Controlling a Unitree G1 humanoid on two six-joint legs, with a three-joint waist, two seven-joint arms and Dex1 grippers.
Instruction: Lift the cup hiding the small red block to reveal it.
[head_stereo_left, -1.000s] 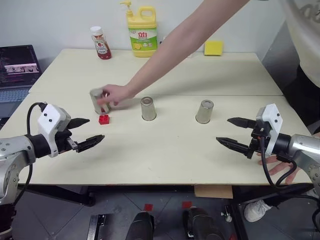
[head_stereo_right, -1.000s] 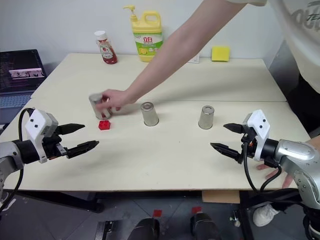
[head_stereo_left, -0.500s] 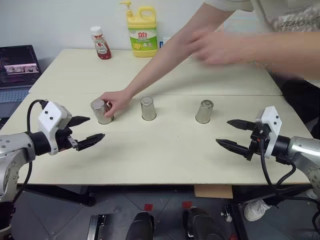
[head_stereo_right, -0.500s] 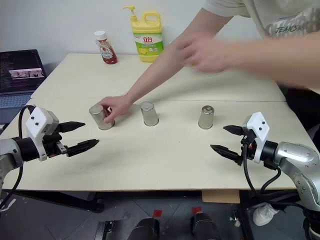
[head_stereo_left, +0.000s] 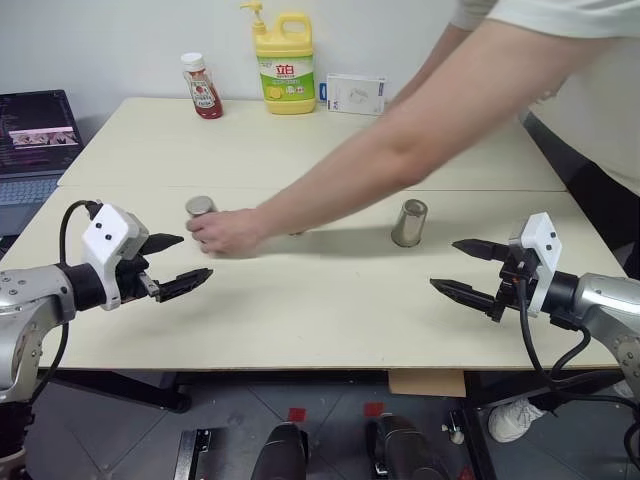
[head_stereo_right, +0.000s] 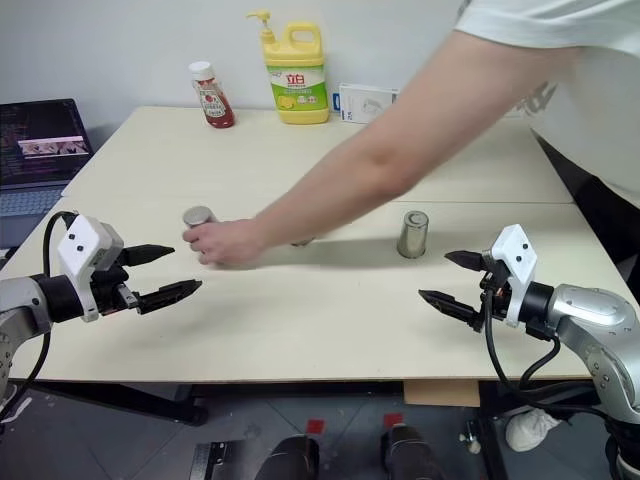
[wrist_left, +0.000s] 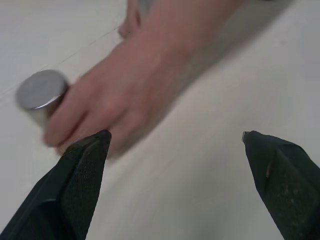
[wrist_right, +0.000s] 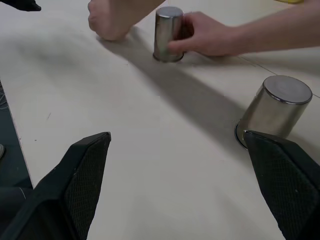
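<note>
Three upturned silver cups stand in a row on the table (head_stereo_left: 330, 310). A person's hand (head_stereo_left: 225, 232) holds the left cup (head_stereo_left: 200, 207), whose flat top shows in the left wrist view (wrist_left: 40, 90). The person's forearm covers most of the middle cup, which a second hand grips in the right wrist view (wrist_right: 168, 33). The right cup (head_stereo_left: 408, 222) stands free. The small red block is hidden. My left gripper (head_stereo_left: 190, 258) hangs open just in front of the left cup. At the table's right, my right gripper (head_stereo_left: 445, 264) is open and level with the right cup (wrist_right: 277, 110).
At the back of the table are a white-capped sauce bottle (head_stereo_left: 203, 88), a yellow dish-soap bottle (head_stereo_left: 285, 65) and a white box (head_stereo_left: 355, 93). A laptop (head_stereo_left: 35, 130) sits off the left edge. The person leans over the table from the right.
The person set the left cup over the red block, which no longer shows, and now reaches across the row with both arms. Neither gripper has moved.
</note>
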